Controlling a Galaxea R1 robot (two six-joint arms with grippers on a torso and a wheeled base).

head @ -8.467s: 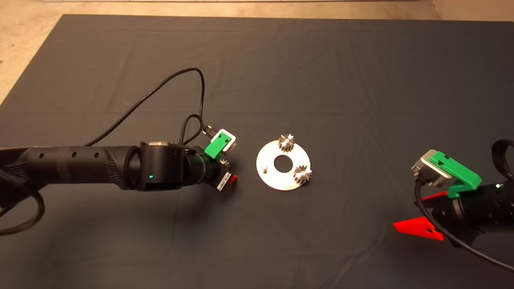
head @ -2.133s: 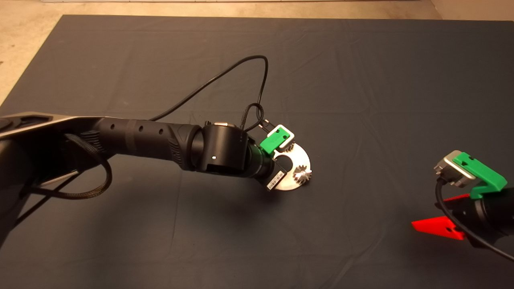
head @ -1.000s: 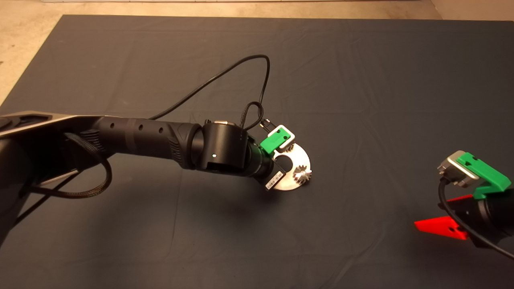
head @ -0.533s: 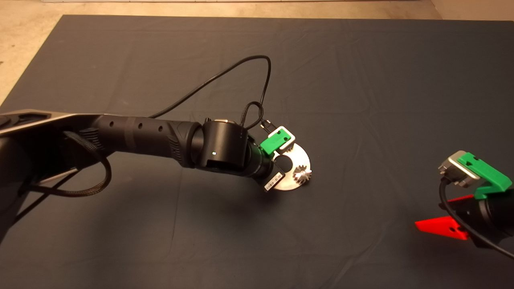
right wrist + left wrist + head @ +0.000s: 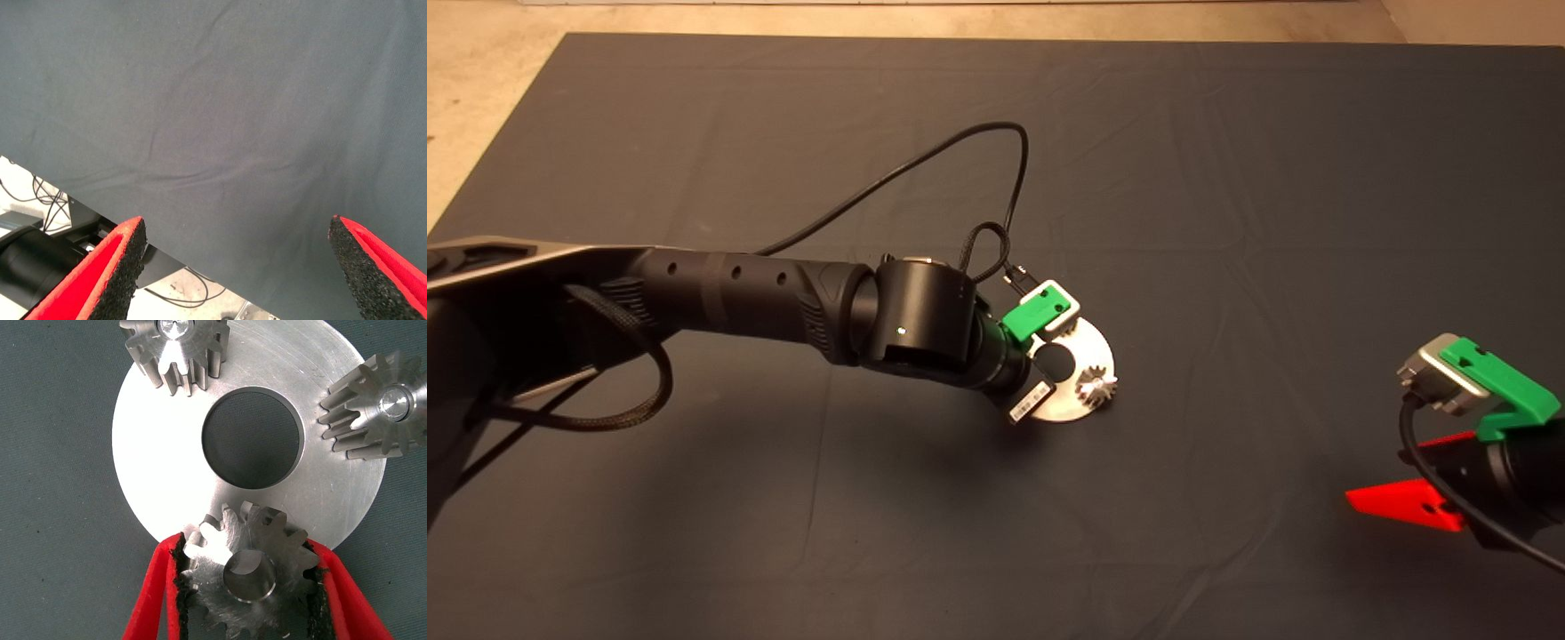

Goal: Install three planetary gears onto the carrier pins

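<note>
The shiny round plate (image 5: 153, 467) lies mid-mat, and it shows in the head view (image 5: 1100, 356). Two planetary gears (image 5: 177, 347) (image 5: 380, 403) sit on their carrier pins. The head view shows one of them (image 5: 1096, 388). The other is mostly hidden under the left wrist's green mount. My left gripper (image 5: 248, 550) is shut on the third gear (image 5: 267, 533), held slightly tilted at the plate's edge, with no stud showing in its hole. In the head view the left wrist (image 5: 925, 324) hides its fingers. My right gripper (image 5: 1380, 473) waits open and empty at the lower right, and it shows in the right wrist view (image 5: 237, 227).
A black cable (image 5: 925, 164) loops from the left wrist over the mat behind the plate. The mat's edge and the floor with cables (image 5: 47, 200) show in the right wrist view.
Since 8.5 s ago my left arm has carried the third gear from the mat left of the plate to over the plate's left edge. In the last second it has barely shifted. The right gripper drew back to the right.
</note>
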